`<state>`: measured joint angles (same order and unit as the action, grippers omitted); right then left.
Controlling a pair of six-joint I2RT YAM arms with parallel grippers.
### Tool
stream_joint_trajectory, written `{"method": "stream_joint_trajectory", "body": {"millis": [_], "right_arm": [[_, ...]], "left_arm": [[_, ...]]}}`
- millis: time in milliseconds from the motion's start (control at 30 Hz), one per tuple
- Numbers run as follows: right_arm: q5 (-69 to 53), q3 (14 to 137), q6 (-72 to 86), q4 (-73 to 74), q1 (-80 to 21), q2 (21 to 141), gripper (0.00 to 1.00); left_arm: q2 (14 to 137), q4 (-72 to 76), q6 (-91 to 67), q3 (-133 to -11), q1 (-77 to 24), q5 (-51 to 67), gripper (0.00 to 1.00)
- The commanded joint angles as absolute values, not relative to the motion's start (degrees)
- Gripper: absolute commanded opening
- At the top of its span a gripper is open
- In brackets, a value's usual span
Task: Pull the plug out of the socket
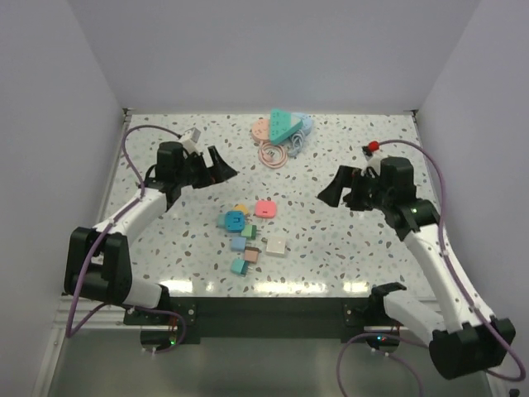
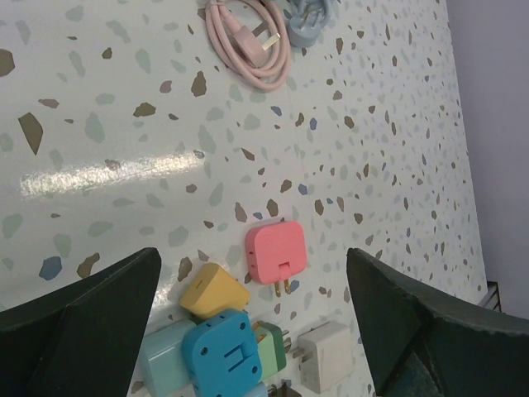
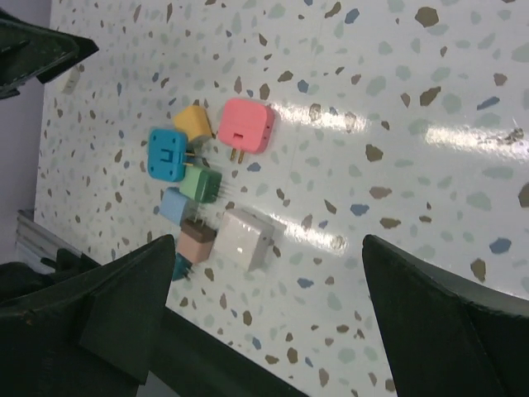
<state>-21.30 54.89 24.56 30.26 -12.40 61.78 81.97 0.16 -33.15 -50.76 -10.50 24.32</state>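
Note:
A cluster of small plugs and adapters lies mid-table. It holds a pink adapter [image 1: 265,208] [image 2: 276,251] [image 3: 245,126], a yellow one [image 1: 240,209] [image 2: 213,291], a blue square one [image 1: 232,221] [image 2: 226,351] [image 3: 168,154], a green plug [image 2: 271,347] [image 3: 200,182] and a white block [image 1: 276,246] [image 3: 243,239]. The blue, green and light-blue pieces touch; I cannot tell which plug sits in which socket. My left gripper [image 1: 223,165] [image 2: 253,252] hovers open, back-left of the cluster. My right gripper [image 1: 328,192] [image 3: 269,240] hovers open on its right. Neither holds anything.
A brown-and-pink block [image 3: 197,240] and a teal piece [image 1: 240,266] lie at the cluster's near end. At the back centre sit a teal triangular socket [image 1: 281,124], pastel pieces and a coiled pink cable [image 1: 273,153] [image 2: 252,41]. Walls enclose the table.

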Motion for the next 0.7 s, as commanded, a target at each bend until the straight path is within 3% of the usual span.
{"method": "stream_joint_trajectory", "body": {"millis": [0, 300, 667], "right_arm": [[-17.86, 53.79, 22.68, 37.75, -12.22, 49.09, 0.99], [-7.65, 54.93, 21.53, 52.37, -12.22, 35.78, 0.99], [1.38, 57.3, 27.32, 52.3, -12.22, 32.79, 0.99]], "left_arm": [[79.28, 4.83, -30.76, -49.75, -10.11, 27.33, 1.0], [79.37, 5.01, -29.62, -49.83, -10.11, 27.86, 1.0], [79.89, 2.55, -27.08, -52.65, -10.11, 28.48, 1.0]]}}
